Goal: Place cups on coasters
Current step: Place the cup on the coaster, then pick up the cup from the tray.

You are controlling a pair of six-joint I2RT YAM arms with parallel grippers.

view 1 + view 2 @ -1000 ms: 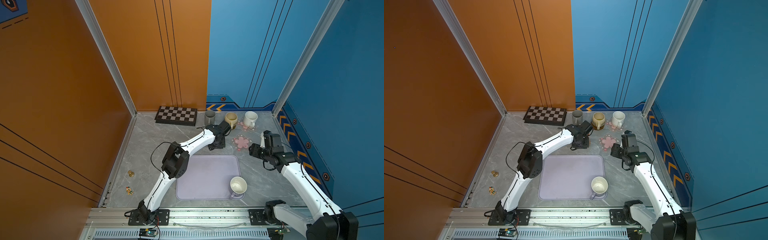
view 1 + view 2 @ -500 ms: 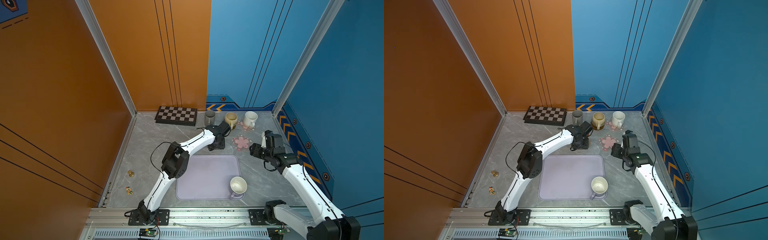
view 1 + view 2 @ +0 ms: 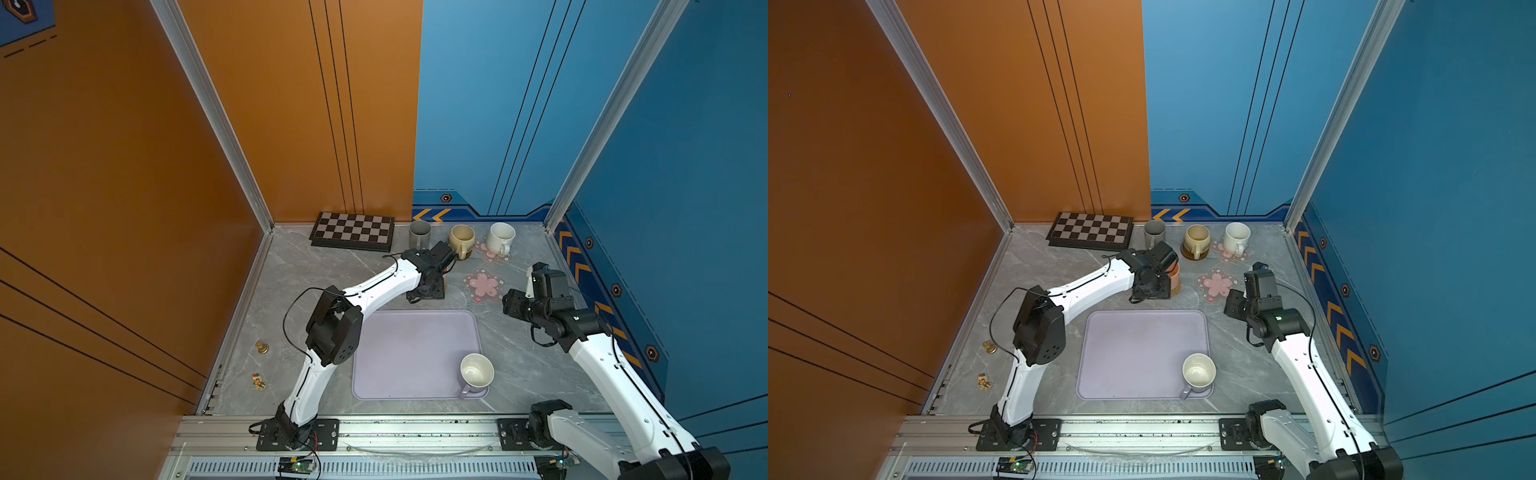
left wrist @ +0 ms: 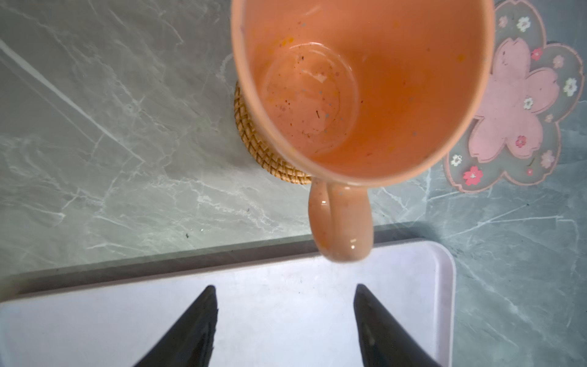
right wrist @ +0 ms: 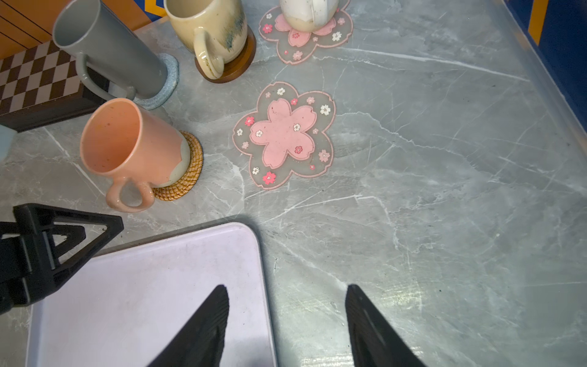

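One to go, lavender mug (image 3: 476, 371) on tray (image 3: 407, 353); both jaws spread, empty; left jaws near orange mug (image 4: 362, 92) handle, clipping it could drag it off rattan coaster (image 4: 263, 149).

Bright even light, soft shadows, faint glare
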